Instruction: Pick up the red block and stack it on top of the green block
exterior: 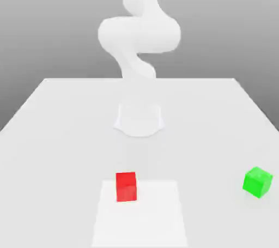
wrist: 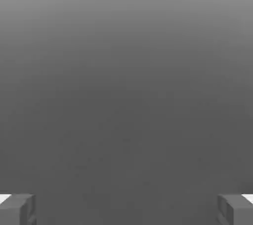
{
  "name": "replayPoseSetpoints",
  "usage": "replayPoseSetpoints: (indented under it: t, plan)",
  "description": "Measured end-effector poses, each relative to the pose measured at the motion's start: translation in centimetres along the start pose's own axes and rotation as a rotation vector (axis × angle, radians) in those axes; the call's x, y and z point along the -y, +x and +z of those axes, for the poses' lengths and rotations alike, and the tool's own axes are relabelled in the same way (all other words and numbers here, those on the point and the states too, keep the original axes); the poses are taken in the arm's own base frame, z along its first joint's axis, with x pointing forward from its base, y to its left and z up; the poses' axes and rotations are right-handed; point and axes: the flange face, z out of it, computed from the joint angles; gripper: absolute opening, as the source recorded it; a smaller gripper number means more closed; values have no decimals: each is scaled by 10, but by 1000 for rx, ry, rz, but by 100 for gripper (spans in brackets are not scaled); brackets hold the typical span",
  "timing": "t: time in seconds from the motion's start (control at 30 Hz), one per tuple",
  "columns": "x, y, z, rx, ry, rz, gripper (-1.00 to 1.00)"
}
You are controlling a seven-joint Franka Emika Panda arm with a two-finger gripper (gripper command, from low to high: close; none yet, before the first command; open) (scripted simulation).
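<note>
In hand view: jaws wide, empty

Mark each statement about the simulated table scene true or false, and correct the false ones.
1. The red block sits on top of the green block. False: both rest apart on the white table.
2. The green block lies toward the exterior view's right of the red block. True.
3. The gripper holds the red block. False: in the hand view its fingers are spread wide with nothing between them.
4. The red block rests on a lighter square patch of the table. True.
</note>
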Motion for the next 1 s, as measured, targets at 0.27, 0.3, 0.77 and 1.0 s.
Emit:
replayPoseSetpoints:
  t: [0.27,0.3,0.77,1.0]
  plan:
    - [-76,-54,184,211,-213,-42,0]
    - [-89,-65,203,238,-238,-48,0]
    - [-264,-224,360,536,-480,-92,0]
    - [-273,-232,371,536,-484,-92,-100]
